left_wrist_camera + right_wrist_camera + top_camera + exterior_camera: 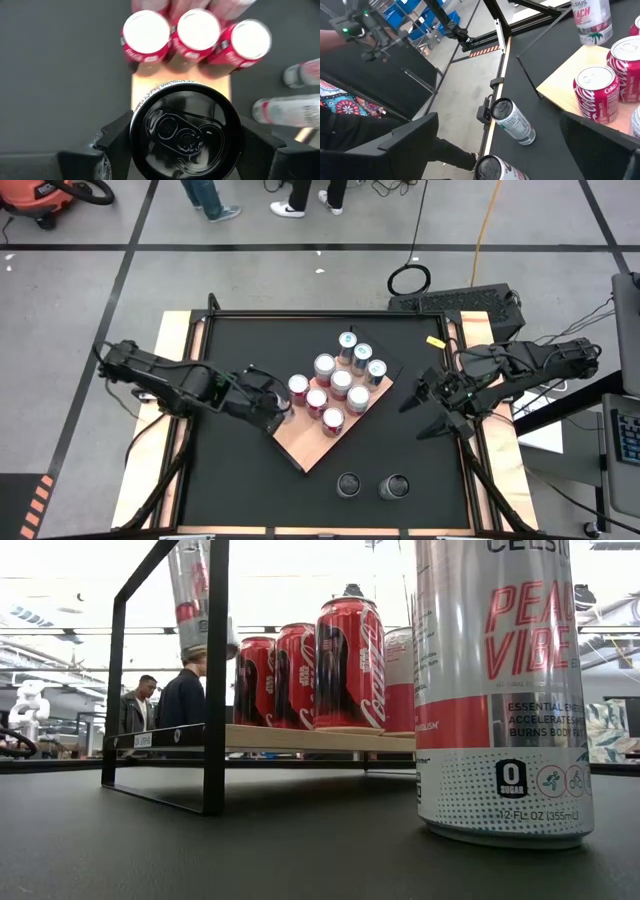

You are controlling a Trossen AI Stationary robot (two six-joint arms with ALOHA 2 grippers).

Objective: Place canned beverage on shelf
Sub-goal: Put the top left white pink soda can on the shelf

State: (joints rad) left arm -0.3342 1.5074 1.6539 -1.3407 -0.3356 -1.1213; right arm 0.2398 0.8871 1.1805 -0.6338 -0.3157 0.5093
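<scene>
High view shows the left gripper over the left edge of the shelf, the light-brown board lying slanted in the middle of the black table. Its fingers pinch a black-topped can from both sides, and the can stands upright, just beside the red cans. From the low view the held can hangs above the board, not touching it. Three red cans stand in a row on the shelf, just past the held can. More silver cans stand on the far part of the shelf. The right gripper waits to the right of the shelf, with its fingers spread wide and nothing in them. Two more cans stand on the near side of the table, off the shelf.
</scene>
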